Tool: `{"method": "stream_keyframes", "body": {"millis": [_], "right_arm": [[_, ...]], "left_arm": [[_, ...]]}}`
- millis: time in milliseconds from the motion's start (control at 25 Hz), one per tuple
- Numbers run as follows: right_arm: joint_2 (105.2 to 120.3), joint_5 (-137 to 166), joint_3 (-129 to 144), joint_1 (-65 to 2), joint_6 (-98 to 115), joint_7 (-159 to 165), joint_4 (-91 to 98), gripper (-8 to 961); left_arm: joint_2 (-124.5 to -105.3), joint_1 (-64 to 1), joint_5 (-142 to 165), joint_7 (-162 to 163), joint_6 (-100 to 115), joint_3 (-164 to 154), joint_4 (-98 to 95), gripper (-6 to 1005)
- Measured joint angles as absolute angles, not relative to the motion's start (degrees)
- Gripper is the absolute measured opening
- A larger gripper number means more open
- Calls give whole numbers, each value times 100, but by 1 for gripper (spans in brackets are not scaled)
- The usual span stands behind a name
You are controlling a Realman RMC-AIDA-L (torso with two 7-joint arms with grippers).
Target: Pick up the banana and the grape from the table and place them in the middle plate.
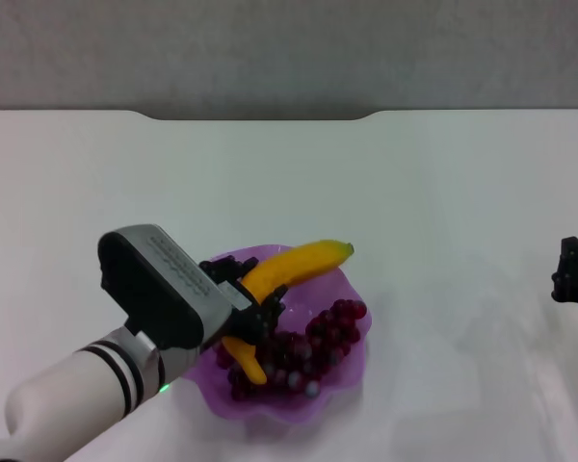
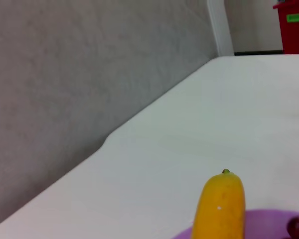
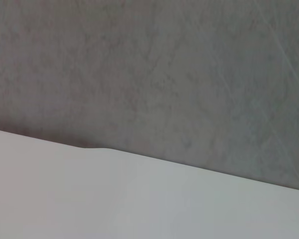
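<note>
The purple scalloped plate (image 1: 342,375) sits on the white table (image 1: 414,192) in front of me. The bunch of dark red-purple grapes (image 1: 323,337) lies inside it. The yellow banana (image 1: 303,262) lies tilted across the plate, its greenish tip over the rim and its other end on the grapes. My left gripper (image 1: 248,296) is over the plate's left side, with its black fingers (image 1: 267,316) on either side of the banana's middle, closed on it. The left wrist view shows the banana (image 2: 220,206) close up above the plate rim (image 2: 269,224). My right gripper (image 1: 570,274) is parked at the right edge.
The table's far edge has a notch (image 1: 255,115) against a grey wall (image 1: 289,48). A red object (image 2: 294,25) stands beyond the table in the left wrist view. The right wrist view shows only the table (image 3: 114,199) and the wall.
</note>
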State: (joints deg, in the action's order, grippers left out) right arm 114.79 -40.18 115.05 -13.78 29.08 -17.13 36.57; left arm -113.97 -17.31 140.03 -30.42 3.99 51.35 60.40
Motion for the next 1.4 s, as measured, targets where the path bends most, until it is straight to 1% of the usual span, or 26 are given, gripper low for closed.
{"method": "stream_keyframes", "body": {"millis": [200,280,480,720,1040,1360,1400], "right_arm": [[11478,-4026,11505,-1363,2903,-1713,3657,5],[11478,-4029,11505,-1362,2905,-1713,3657,5],[11478,-4035,11505,-1358,2919,-1714,3657,5],[11478,-4043,11505,-1349,2913,-1713,3649,6],[11479,-4060,11505,-1380,2937,-1712,3566,6],[11477,-4061,11490,-1389,2942,-1709,3566,6],[11476,-4061,11483,-1389,2943,-1708,3566,7]], "left_arm": [[-11391,-1558,14041,-3209,-119,5427,6547,499],[-11415,-1512,14045,-3298,-229,5508,6614,499],[-11479,-1439,14019,-3426,-436,5674,6699,701],[-11483,-1218,14042,-3512,-436,5785,7025,811],[-11510,-972,14005,-3563,-212,6036,7349,750],[-11504,-439,13928,-3477,981,6175,7580,689],[-11483,-311,13928,-3401,1261,6178,7632,639]]}}
